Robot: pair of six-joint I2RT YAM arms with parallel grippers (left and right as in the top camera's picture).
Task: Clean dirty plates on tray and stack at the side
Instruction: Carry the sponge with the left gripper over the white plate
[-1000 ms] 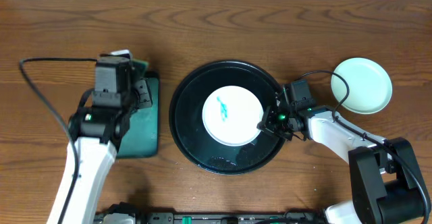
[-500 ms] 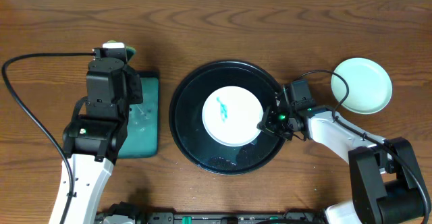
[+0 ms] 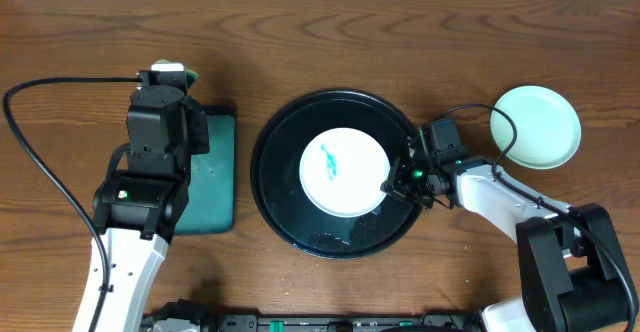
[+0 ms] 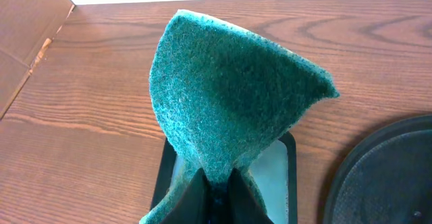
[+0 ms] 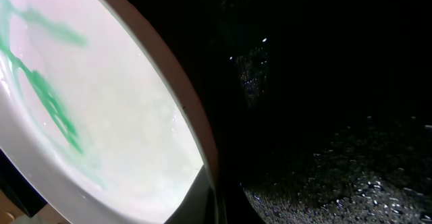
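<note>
Black tray (image 3: 275, 187) holds smeared white plate (image 3: 345, 170); right end effector (image 3: 396, 185) grips rim.

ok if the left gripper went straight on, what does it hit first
Beyond the green pad pinched in the left gripper, probably the bare wooden table just past the far end of the dark green tray; the pad hides the exact spot.

White arm links (image 3: 120, 264) carry black joint housings (image 3: 160, 122), looping black cables (image 3: 70, 83) and small green lights (image 3: 415, 173).
</note>
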